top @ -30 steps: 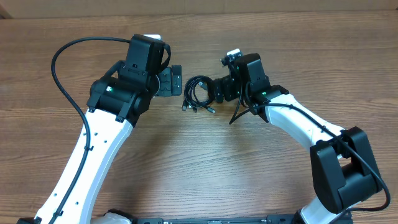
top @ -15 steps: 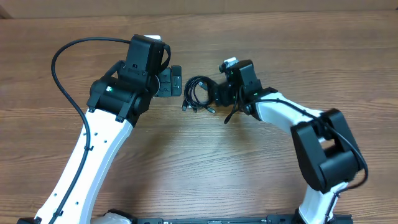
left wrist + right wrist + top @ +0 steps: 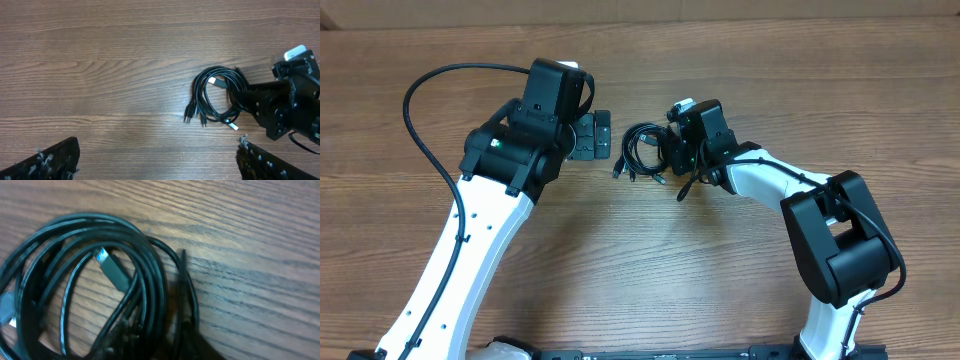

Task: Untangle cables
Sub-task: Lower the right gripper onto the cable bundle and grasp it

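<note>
A loose coil of thin black cables (image 3: 215,97) lies on the brown wooden bench (image 3: 100,65), the black right tool (image 3: 246,98) touching its right edge, the left tool (image 3: 157,161) with fingers (image 3: 55,160) spread wide above the bench to the left.

cables (image 3: 152,285): black, silver tips
desk (image 3: 620,260): brown with wavy wood lines
arms (image 3: 460,260): white with black parts

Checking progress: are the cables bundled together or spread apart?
Bundled: the cables lie in one overlapping coil, with no cord pulled apart from the rest.
</note>
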